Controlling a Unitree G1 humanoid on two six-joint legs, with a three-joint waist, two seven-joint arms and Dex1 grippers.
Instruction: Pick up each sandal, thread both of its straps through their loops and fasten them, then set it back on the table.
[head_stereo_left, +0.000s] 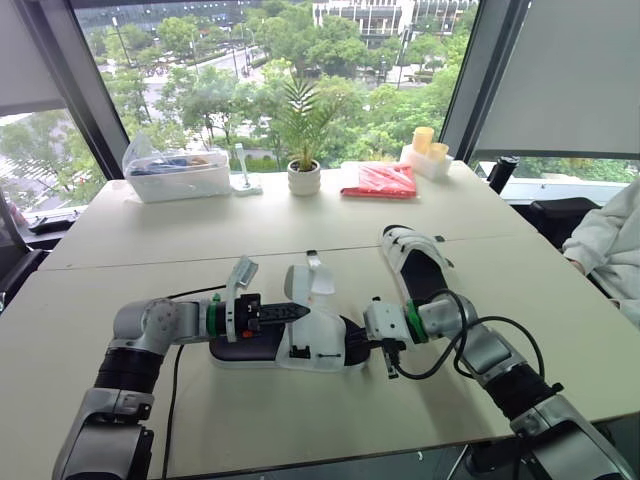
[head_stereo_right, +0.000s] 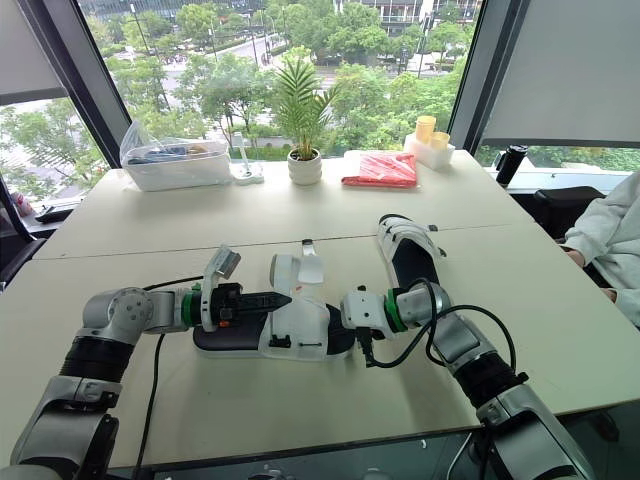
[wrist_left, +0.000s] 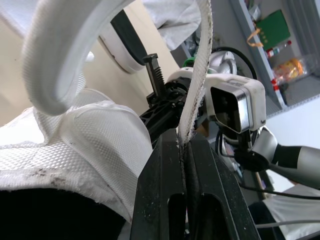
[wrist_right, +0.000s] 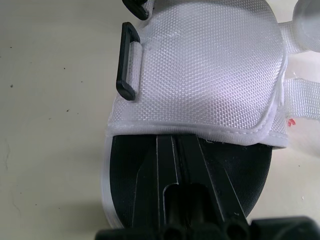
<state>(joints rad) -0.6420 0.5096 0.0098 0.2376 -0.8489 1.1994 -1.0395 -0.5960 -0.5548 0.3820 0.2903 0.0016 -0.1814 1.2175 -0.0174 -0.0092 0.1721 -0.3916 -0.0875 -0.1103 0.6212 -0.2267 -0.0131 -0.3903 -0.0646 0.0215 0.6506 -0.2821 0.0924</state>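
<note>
A white sandal with a black sole (head_stereo_left: 300, 345) lies on the table (head_stereo_left: 150, 250) between my two grippers. My left gripper (head_stereo_left: 300, 313) reaches in from the left and is shut on one of its white straps (wrist_left: 197, 75), which stands up from the fingertips (wrist_left: 172, 150). My right gripper (head_stereo_left: 354, 342) comes from the right at the toe end. Its shut fingers (wrist_right: 172, 160) lie on the black footbed (wrist_right: 130, 165), tips at the hem of the white upper (wrist_right: 210, 75). A black loop (wrist_right: 127, 60) sits on that upper's side. The second sandal (head_stereo_left: 412, 262) lies behind my right arm.
Along the far edge stand a clear plastic box (head_stereo_left: 178, 175), a potted plant (head_stereo_left: 304, 177), a red packet (head_stereo_left: 380, 180) and yellow cups in a white holder (head_stereo_left: 428, 150). A person's white sleeve (head_stereo_left: 610, 250) is at the table's right side. Black cables trail from both wrists.
</note>
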